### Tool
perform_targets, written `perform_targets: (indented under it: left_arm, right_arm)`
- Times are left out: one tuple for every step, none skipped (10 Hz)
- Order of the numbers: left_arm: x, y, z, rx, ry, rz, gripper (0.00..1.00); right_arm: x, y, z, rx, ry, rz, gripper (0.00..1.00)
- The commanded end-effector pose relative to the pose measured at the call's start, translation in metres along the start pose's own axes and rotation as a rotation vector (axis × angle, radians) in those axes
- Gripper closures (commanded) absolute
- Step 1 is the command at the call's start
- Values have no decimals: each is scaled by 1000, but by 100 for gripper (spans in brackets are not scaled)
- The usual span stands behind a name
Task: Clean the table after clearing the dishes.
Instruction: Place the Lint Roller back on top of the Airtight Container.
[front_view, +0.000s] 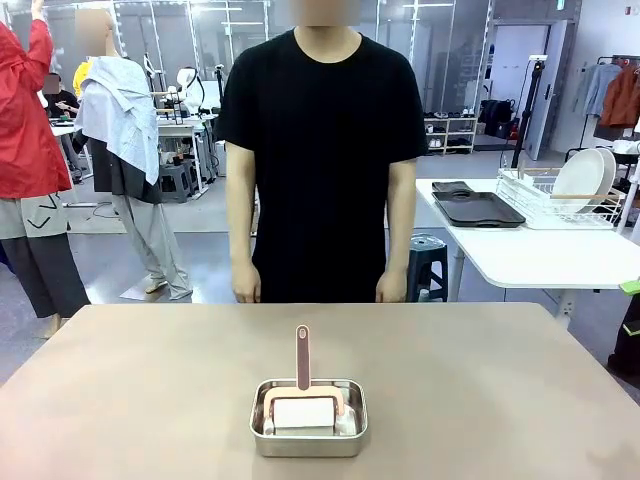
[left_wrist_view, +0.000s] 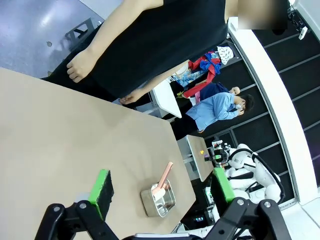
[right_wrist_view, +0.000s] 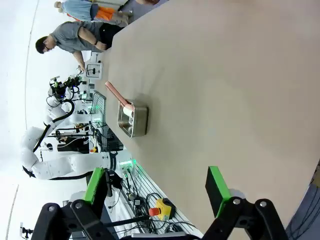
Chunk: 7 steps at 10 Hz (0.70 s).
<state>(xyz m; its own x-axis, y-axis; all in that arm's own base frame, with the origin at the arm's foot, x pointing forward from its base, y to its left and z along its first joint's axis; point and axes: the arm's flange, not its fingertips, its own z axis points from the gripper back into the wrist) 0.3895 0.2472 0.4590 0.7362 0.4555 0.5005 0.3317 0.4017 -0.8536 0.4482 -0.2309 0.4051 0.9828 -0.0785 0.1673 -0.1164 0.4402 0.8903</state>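
**Brown table down to one steel pan, plates parked on the side table**

While both arms hang back above the table (front_view: 130, 390), each gripper sits spread wide with nothing between its green pads: the left gripper (left_wrist_view: 160, 187) looks down the tabletop from one end, the right gripper (right_wrist_view: 157, 187) from the other. Closest to the robot's edge, dead centre, is a small rectangular steel pan (front_view: 308, 416) with a white cylindrical roller (front_view: 304, 412) lying in it, its pinkish handle (front_view: 303, 357) sticking up and pointing toward the far side. Across the table a person in a black t-shirt (front_view: 322, 150) stands with both hands down at their sides, right behind the far edge. Further back on the right, the white-topped table (front_view: 540, 255) carries the dark brown trays (front_view: 475, 206) stacked flat, and just beside them a white wire rack (front_view: 555, 207) holds the white plates (front_view: 585, 178) upright on edge.
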Motion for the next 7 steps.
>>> perform_targets:
  left_arm:
    - [1, -2, 2, -17, -11, 0, 0]
    - [1, -2, 2, -17, -11, 0, 0]
    - [1, -2, 2, -17, -11, 0, 0]
    - [1, -2, 2, -17, -11, 0, 0]
    - [1, -2, 2, -17, -11, 0, 0]
    - [1, -2, 2, -17, -11, 0, 0]
    - [1, -2, 2, -17, -11, 0, 0]
  right_arm:
    - [-9, -6, 3, -13, 6, -6, 0]
    - [-9, -6, 3, -13, 6, -6, 0]
    - [-9, -6, 3, -13, 6, -6, 0]
    - [-9, -6, 3, -13, 6, -6, 0]
    - [-9, -6, 3, -13, 6, -6, 0]
    - [-9, -6, 3, -13, 6, -6, 0]
    - [-9, -6, 3, -13, 6, -6, 0]
